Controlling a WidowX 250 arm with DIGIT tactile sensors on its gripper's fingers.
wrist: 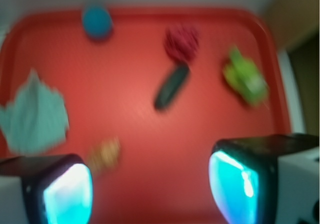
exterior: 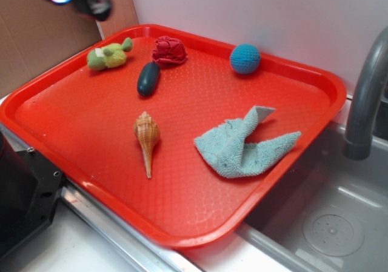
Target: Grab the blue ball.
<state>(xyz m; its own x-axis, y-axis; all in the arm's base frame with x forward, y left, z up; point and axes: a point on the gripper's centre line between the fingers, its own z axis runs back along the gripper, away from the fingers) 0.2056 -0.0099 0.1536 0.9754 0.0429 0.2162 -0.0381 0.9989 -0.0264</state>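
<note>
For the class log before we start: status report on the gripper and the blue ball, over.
Gripper open, fingers empty, high over the tray's near edge. Blue ball free at far rim. Nothing on it.

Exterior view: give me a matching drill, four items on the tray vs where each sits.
Things:
1. blue ball
2. seashell
3. cloth
4. green toy

Places on the red tray:
A. far left corner
B. near right, crumpled
C. far right, by the rim
D. middle, pointing to the near edge

Pairs: 1-C, 2-D, 3-B, 4-A
</note>
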